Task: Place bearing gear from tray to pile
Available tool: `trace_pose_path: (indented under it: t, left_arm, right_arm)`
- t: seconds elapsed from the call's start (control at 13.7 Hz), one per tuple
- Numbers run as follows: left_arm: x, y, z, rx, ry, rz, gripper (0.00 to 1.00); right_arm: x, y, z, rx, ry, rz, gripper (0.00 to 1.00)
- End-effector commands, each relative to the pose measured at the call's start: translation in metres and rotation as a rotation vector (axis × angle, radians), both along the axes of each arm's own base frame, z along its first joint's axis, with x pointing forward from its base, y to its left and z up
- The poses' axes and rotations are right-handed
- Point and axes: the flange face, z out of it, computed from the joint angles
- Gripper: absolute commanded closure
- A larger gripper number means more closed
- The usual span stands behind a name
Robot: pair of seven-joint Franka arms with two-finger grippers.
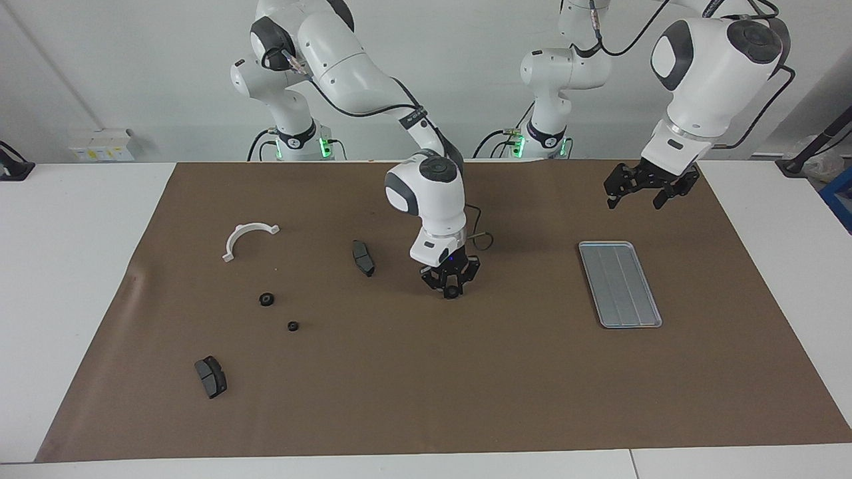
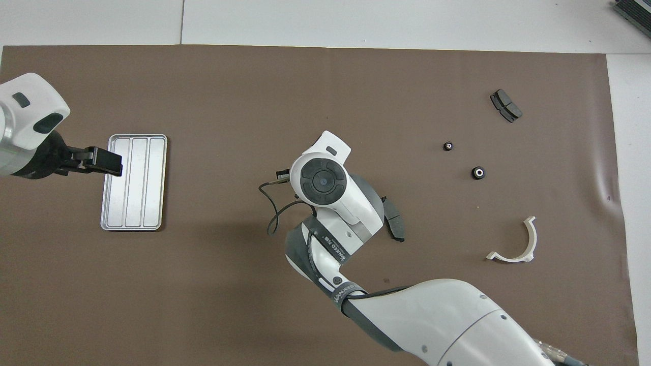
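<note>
The silver-grey tray lies empty toward the left arm's end of the table; it also shows in the overhead view. The pile is two small black ring gears toward the right arm's end, apart from each other; they also show in the overhead view. My right gripper is over the middle of the mat, shut on a small black bearing gear held just above it. Its wrist hides it from overhead. My left gripper is open and empty, raised above the tray's edge.
A dark wedge-shaped pad lies beside the right gripper, a second pad farther from the robots than the pile. A white curved bracket lies nearer to the robots than the pile. A brown mat covers the table.
</note>
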Motion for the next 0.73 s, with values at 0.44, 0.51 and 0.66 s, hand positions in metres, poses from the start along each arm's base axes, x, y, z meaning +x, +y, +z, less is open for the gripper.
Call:
trace_pose_path:
  t: [0.44,0.51,0.66]
  left_arm:
    - [-0.010,0.019,-0.004,-0.013,-0.026,0.003,0.00]
    - [-0.011,0.019,-0.003,-0.013,-0.026,0.003,0.00]
    - [-0.011,0.019,-0.004,-0.013,-0.023,0.002,0.00]
  right_arm:
    - [0.009,-0.176,0.066,-0.060,-0.024,-0.100,0.83]
    - [0.008,-0.196,0.065,-0.077,-0.015,-0.087,0.83]
    - [0.007,-0.237,0.060,-0.108,0.006,-0.080,0.83]
